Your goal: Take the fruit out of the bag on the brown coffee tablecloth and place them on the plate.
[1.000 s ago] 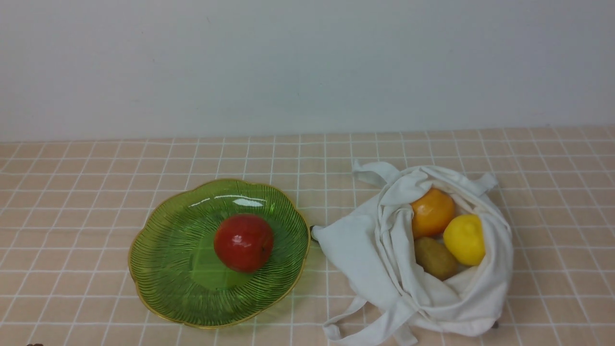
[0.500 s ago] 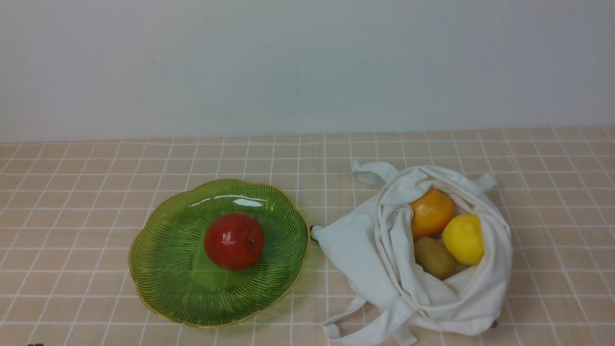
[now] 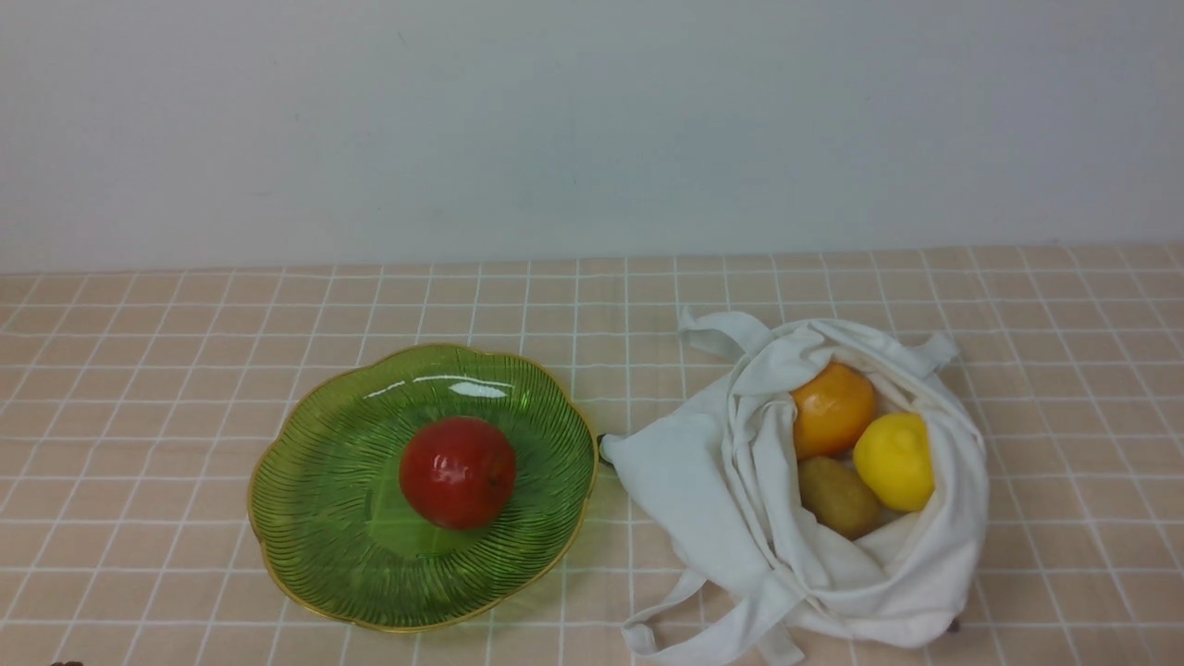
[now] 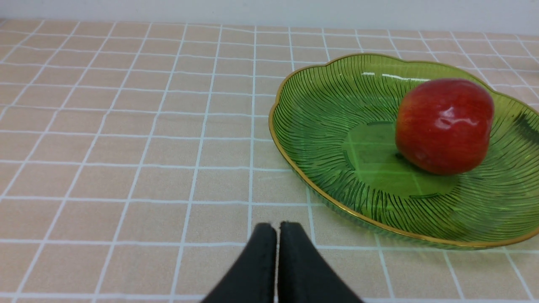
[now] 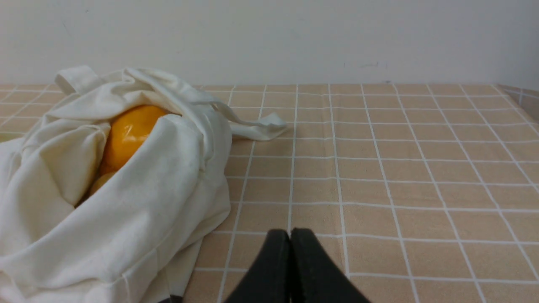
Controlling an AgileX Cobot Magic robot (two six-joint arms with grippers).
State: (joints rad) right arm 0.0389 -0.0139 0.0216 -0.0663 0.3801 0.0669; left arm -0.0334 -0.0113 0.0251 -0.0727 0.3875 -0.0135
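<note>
We are sitting a quarter of the way through, by our judgement: the red apple [image 3: 458,485] is lying in the green plate [image 3: 305,518], while the orange [image 3: 832,409], the lemon [image 3: 894,461] and the kiwi [image 3: 838,496] are waiting inside the white bag [image 3: 703,490] on the checked tablecloth [image 3: 148,388] covering the desk.

Our left tool [image 4: 276,229] is hanging clenched and empty, its two tips pressed together, with the plate lying ahead of it and off to one side, apart from the tips. Our right tool [image 5: 289,235] is likewise clenched on nothing, with the bag just beside it and forward.

The bag is lying slumped on its side, its mouth gaping upward and toward us. The kiwi is resting with its long axis running diagonally, one end tucked under the orange, the other pointing toward the bag's near rim. The lemon is sitting with its nub turned upward, touching the kiwi.
</note>
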